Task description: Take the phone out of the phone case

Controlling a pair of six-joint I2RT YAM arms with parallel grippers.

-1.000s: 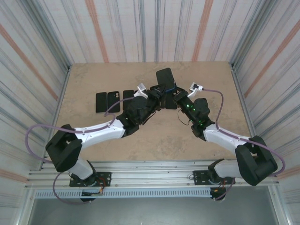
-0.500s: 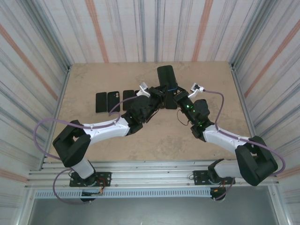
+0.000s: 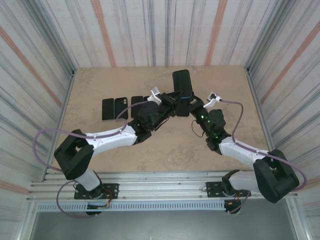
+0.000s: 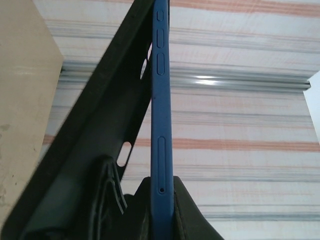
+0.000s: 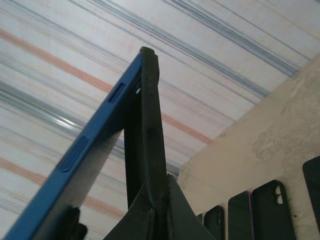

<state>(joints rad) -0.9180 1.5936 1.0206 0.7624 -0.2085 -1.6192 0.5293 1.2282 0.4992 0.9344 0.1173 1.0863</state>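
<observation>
**Phone half out of its case, held up between both arms**

The table (image 3: 117, 158) carries both arms, and from the top camera I see the left arm (image 3: 110, 137) and the right arm (image 3: 240, 150) reaching in to meet near the far middle. Between them they hold the phone case (image 3: 181, 82) up off the table, roughly level.

The left wrist camera gives me what the overhead cannot. The black phone case (image 4: 100, 150) leans away from the blue phone (image 4: 161, 125). The two meet at the far end and gape apart at the near end, so the phone sits in the case at one end alone. The left jaws are closed on the phone's blue edge.

From the right wrist I get the other side. The case (image 5: 150, 125) is edge-on with the right jaws clamped on it, and the phone (image 5: 85, 150) slants off to the left.

A row of spare cases (image 3: 121, 108) lies flat on the table left of the arms. The right wrist camera shows a camera cut-out in one of them (image 5: 265, 205).
</observation>
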